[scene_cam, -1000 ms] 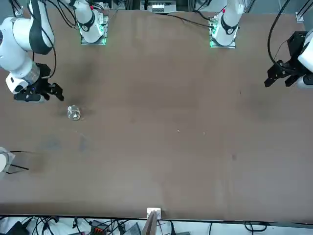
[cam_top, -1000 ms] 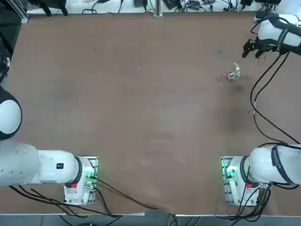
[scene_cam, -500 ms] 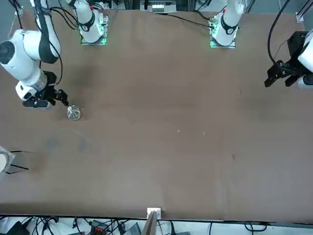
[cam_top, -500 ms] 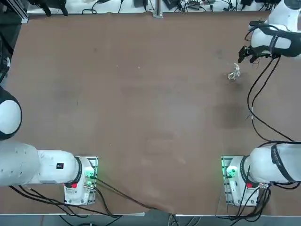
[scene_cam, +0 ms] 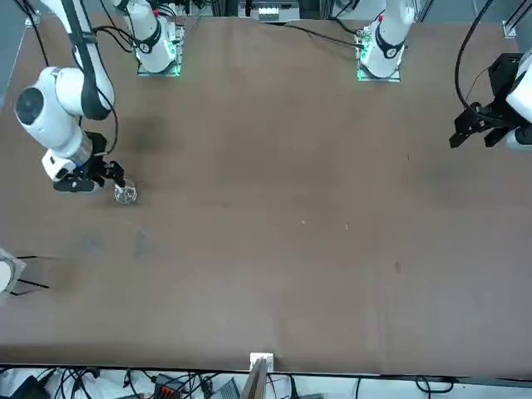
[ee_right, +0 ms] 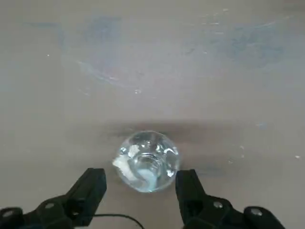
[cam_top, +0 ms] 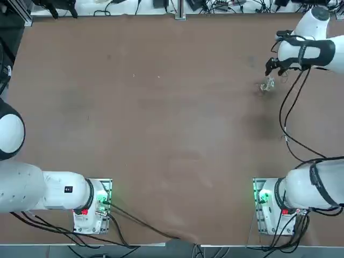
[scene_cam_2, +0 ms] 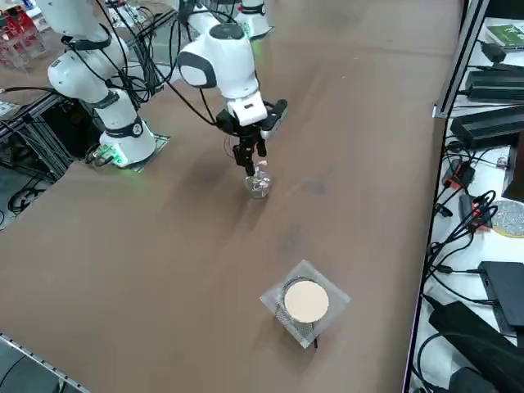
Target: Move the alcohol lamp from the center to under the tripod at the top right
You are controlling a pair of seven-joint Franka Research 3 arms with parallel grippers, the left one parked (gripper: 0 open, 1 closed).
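Observation:
The alcohol lamp [cam_top: 267,85], a small clear glass bottle, stands upright on the brown table [cam_top: 161,107] toward its far right; it also shows in the front view [scene_cam: 125,194] and the right side view [scene_cam_2: 258,185]. My right gripper [cam_top: 274,68] hangs just above and beside it, open. In the wrist view the lamp [ee_right: 147,161] sits between the two black fingertips [ee_right: 93,183], touching neither. The tripod [scene_cam_2: 304,303], with a round pale disc over a mesh square, stands apart near the table's right edge, and only part of it shows in the front view.
Black cables [cam_top: 287,113] trail from my right arm across the table's right side down to its base [cam_top: 271,207]. Shelving with electronics and cables [scene_cam_2: 483,123] lines the table's far edge.
My right gripper has come down over the lamp. The lamp and the tripod have stayed put.

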